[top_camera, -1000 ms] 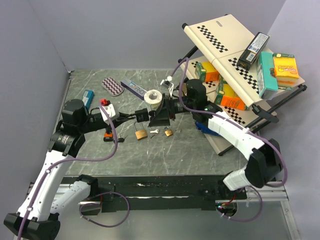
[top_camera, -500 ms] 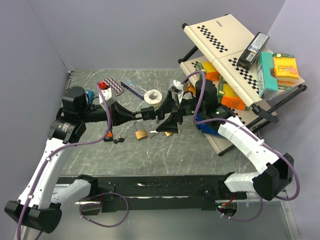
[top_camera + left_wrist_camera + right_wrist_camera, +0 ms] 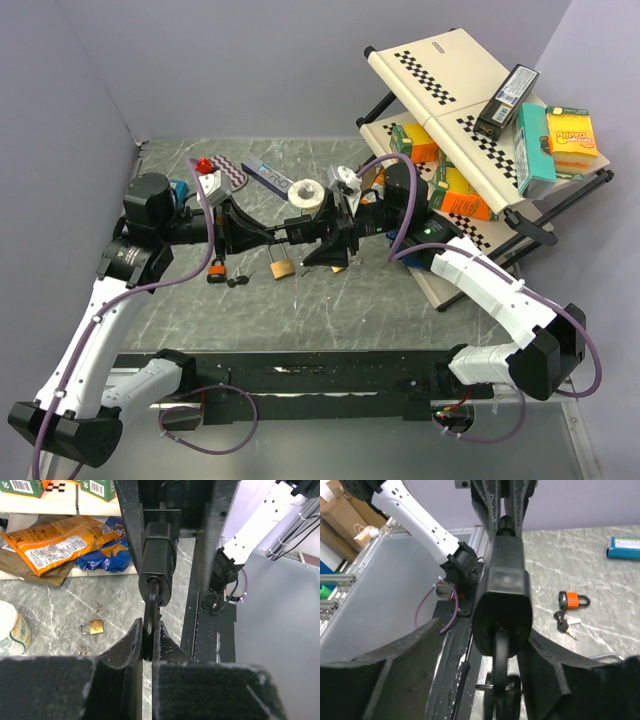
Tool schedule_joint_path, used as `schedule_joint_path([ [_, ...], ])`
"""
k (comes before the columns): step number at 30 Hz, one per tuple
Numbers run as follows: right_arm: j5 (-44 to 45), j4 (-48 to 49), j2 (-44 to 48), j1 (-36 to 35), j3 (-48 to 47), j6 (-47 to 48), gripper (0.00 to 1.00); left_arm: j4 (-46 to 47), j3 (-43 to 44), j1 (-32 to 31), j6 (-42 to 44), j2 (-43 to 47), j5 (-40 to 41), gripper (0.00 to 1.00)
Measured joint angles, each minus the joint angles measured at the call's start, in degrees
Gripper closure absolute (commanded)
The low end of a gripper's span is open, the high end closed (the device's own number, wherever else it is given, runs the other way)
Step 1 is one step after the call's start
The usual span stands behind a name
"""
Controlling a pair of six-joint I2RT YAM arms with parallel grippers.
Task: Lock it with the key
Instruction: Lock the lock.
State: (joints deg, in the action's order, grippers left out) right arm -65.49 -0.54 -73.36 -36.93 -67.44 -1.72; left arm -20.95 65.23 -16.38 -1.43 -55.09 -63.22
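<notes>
A black padlock [image 3: 308, 233] hangs in the air over the middle of the table between my two grippers. My left gripper [image 3: 148, 629] is shut on its shackle, with the lock body [image 3: 158, 555] pointing away from it. In the right wrist view the lock body [image 3: 503, 597] faces me, and a black-headed key [image 3: 499, 690] on a ring sticks out of its bottom. My right gripper [image 3: 487, 645] is open. Its right finger [image 3: 570, 680] is close beside the lock and key, and its left finger [image 3: 395, 680] stands well apart.
On the table below lie a brass padlock [image 3: 283, 268], a small brass padlock [image 3: 92, 627], and an orange padlock [image 3: 572, 600] with keys [image 3: 566, 623]. A tape roll [image 3: 307, 194] sits behind. A tilted rack [image 3: 470, 150] with boxes and snack bags [image 3: 55, 540] stands at the right.
My right gripper drew back from the black padlock and has come in again around its key end. My left arm has shifted slightly, still holding the shackle.
</notes>
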Motion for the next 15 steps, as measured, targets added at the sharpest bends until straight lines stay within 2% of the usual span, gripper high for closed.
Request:
schedule_joint_path([
  [5, -0.1, 4.3, -0.1, -0.4, 0.4, -3.5, 0.52, 2.2, -0.5, -0.2, -2.6, 0.8, -0.5, 0.99],
  [15, -0.8, 7.9, -1.2, -1.6, 0.4, -6.2, 0.58, 5.6, -1.3, -1.4, -6.0, 1.5, -1.2, 0.99],
])
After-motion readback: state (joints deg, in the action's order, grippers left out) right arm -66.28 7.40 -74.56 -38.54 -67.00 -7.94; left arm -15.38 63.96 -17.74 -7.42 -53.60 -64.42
